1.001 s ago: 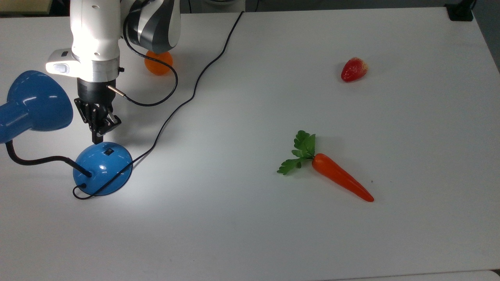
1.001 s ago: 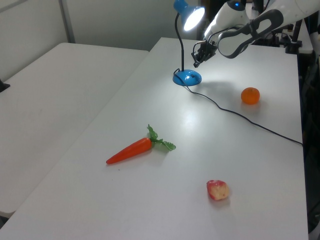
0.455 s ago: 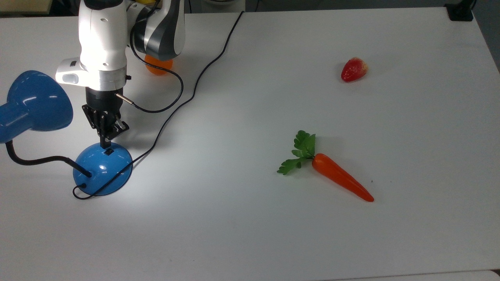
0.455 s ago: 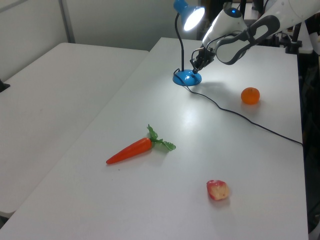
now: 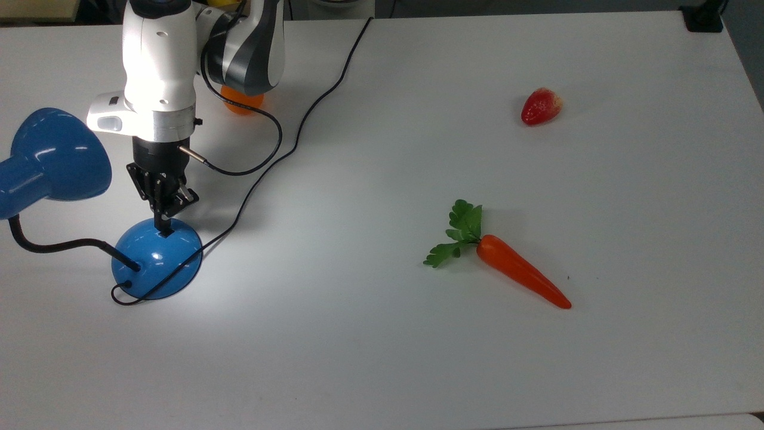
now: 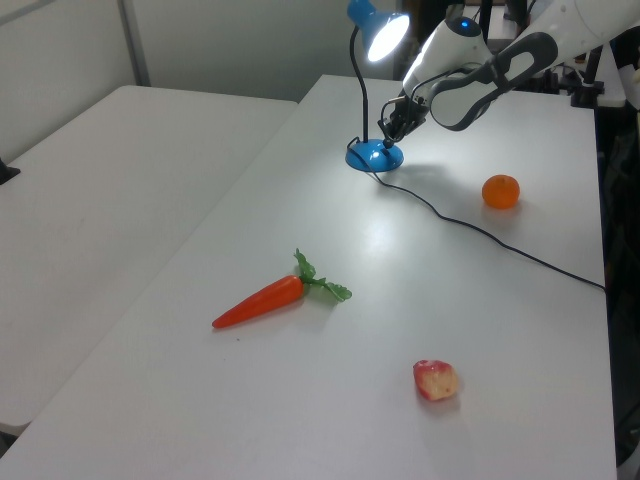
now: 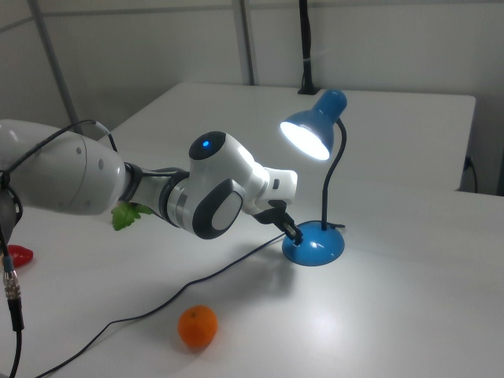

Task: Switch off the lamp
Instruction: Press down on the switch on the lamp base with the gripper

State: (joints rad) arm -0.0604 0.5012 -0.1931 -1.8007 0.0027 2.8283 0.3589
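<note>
The blue lamp stands at the top view's left, its domed base (image 5: 156, 260) on the table and its bell shade (image 5: 57, 154) raised on a black bendy neck. The bulb glows inside the shade (image 7: 309, 134). My gripper (image 5: 162, 227) points down with its fingers shut together, the tip resting on the top of the base where the small black switch sits; the tip hides the switch. In the left view the gripper (image 6: 385, 138) touches the base (image 6: 376, 155) below the lit shade (image 6: 385, 30). In the right view the gripper (image 7: 298, 235) meets the base (image 7: 315, 246).
The lamp's black cord (image 5: 286, 149) runs from the base across the table to the far edge. An orange (image 5: 239, 103) lies partly behind my arm. A carrot (image 5: 519, 272) and a strawberry (image 5: 541, 106) lie far to the top view's right.
My gripper has come down and shifted slightly to the top view's right, from just off the base's edge onto the switch spot. The lamp stays lit.
</note>
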